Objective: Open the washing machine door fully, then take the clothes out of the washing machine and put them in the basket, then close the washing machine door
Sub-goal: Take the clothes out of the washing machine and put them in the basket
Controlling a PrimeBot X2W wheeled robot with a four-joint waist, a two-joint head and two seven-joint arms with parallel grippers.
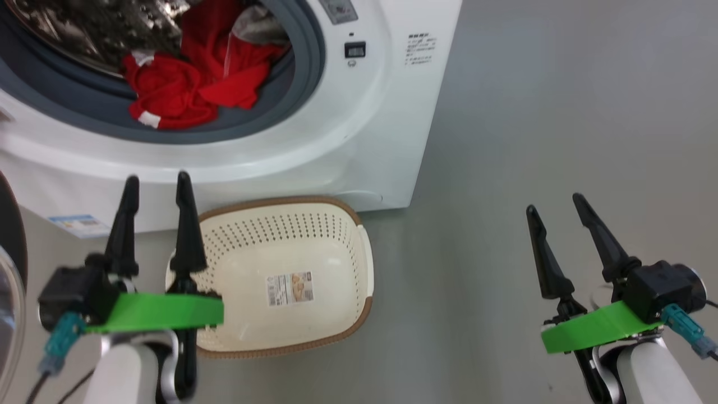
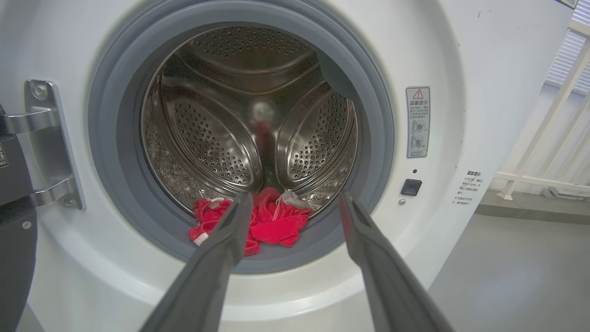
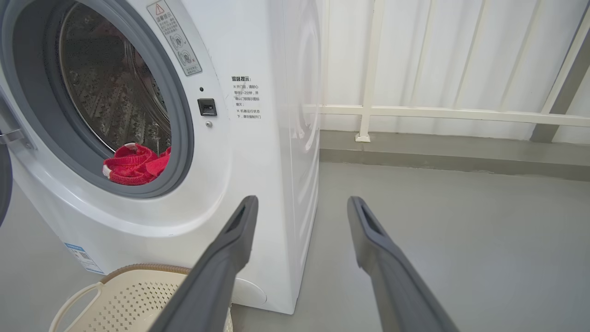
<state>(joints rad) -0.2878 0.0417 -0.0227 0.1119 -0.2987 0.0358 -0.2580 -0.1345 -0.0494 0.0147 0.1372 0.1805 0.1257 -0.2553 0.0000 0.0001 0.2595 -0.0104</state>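
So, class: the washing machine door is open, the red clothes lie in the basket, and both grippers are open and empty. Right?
One slip: the head view shows the red clothes in the mouth of the washing machine, while the basket is empty. The door is indeed open, and the left gripper and right gripper are open and empty.

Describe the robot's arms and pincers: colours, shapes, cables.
The left pincer and right pincer each have two long, tapering black fingers on a bright green bracket. Beside each bracket sits a black camera block with a teal plug and a dark cable. The forearms are pale white.
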